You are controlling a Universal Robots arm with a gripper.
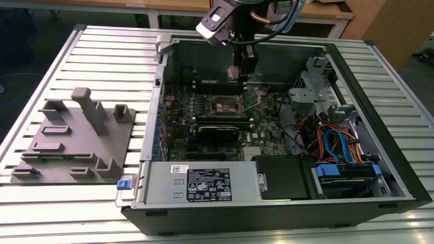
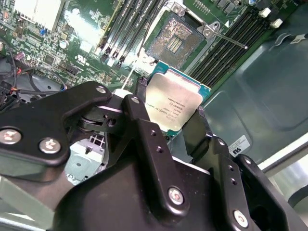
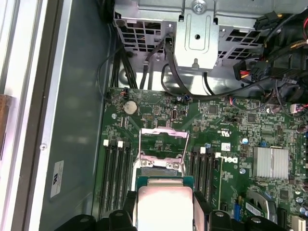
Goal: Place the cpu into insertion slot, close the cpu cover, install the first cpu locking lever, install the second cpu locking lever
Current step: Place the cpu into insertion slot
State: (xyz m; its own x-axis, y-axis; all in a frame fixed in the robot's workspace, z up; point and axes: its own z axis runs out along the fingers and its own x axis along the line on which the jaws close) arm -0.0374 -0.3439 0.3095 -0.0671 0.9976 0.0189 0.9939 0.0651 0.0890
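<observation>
Here gripper (image 2: 170, 118) grips cpu (image 2: 174, 100), small print on top, near insertion slot (image 2: 175, 41).

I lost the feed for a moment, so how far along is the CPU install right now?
Nothing looks finished yet. In hand: the gripper is shut on the cpu, held above the board near the insertion slot, which is empty with contacts bare. Left: seating the cpu, closing the cpu cover, which stands open, and both locking levers.
</observation>
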